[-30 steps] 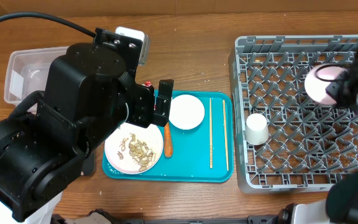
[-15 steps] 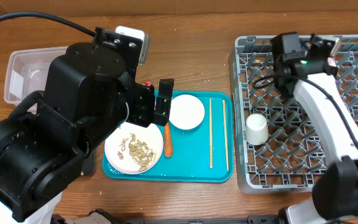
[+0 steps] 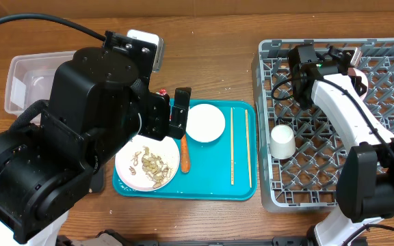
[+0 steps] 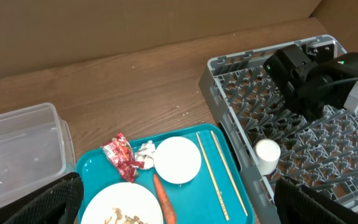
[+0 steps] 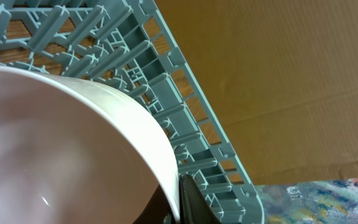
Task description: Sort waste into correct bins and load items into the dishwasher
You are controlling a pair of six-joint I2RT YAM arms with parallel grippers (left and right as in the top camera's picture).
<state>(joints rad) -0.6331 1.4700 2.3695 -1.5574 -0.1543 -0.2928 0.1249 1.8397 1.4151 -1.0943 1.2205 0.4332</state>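
Observation:
My left gripper (image 3: 176, 113) is open and empty above the teal tray; in the left wrist view its fingers (image 4: 179, 202) frame the scene. On the tray lie a red wrapper (image 4: 122, 155), a white tissue (image 4: 145, 151), a white bowl (image 3: 205, 123), a carrot (image 3: 185, 156), a plate (image 3: 147, 167) with nut scraps, and chopsticks (image 3: 232, 143). A white cup (image 3: 282, 141) stands in the grey rack (image 3: 320, 184). My right gripper (image 3: 353, 68) is over the rack's back part. It is shut (image 5: 179, 199) on the rim of a second white bowl (image 5: 73, 143), held on edge.
The clear tub (image 3: 26, 78) stands at the far left. My left arm hides the table beside it, and the black tray does not show. Brown cardboard backs the table beyond the rack's far wall (image 5: 216, 137).
My right arm has swung from the rack's right side to its back part, carrying the bowl and turning it on edge. The left arm and the tray's contents have not moved.

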